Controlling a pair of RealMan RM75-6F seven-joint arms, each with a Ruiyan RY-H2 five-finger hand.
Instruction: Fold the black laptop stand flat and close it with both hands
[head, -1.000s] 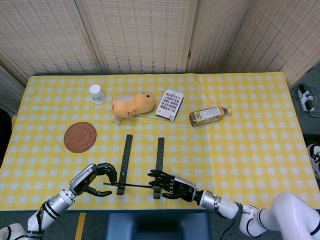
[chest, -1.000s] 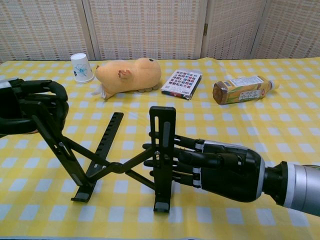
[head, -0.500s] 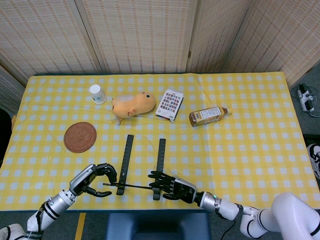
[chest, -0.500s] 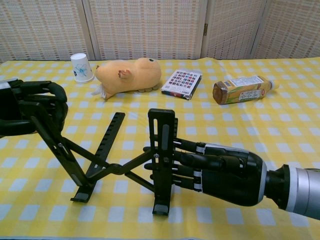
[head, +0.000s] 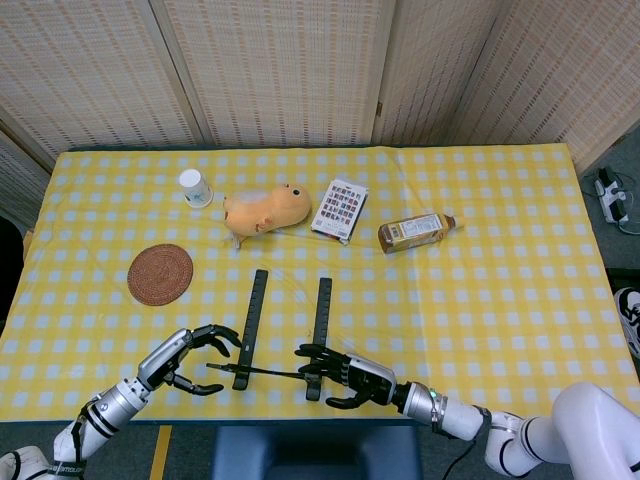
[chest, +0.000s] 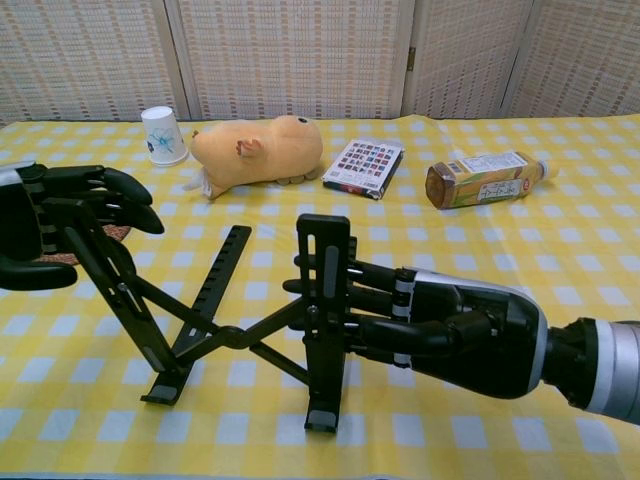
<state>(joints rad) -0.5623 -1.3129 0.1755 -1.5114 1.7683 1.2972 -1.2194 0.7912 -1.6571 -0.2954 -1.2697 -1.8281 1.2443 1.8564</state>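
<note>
Still unfolded, the stand (chest: 240, 320) sits near the table's (head: 520, 300) front edge, its two rails apart and joined by crossed struts. Left hand (chest: 60, 225) is cupped loosely round the top of the left rail, thumb and fingers apart with no firm grip evident. Right hand (chest: 440, 325) lies against the outer side of the right rail, fingers (chest: 345, 285) extended and touching it. Judging by this, the opening step is just ending; next, both hands should let go and move off the rails.

The laptop stand (chest: 240, 300) looks matt black, probably metal. Checked cloth (chest: 520, 250) covers the surface. The plush toy (chest: 258, 148) is soft fabric; the coaster (head: 160, 273) woven; the bottle (chest: 485, 178) glossy plastic.
</note>
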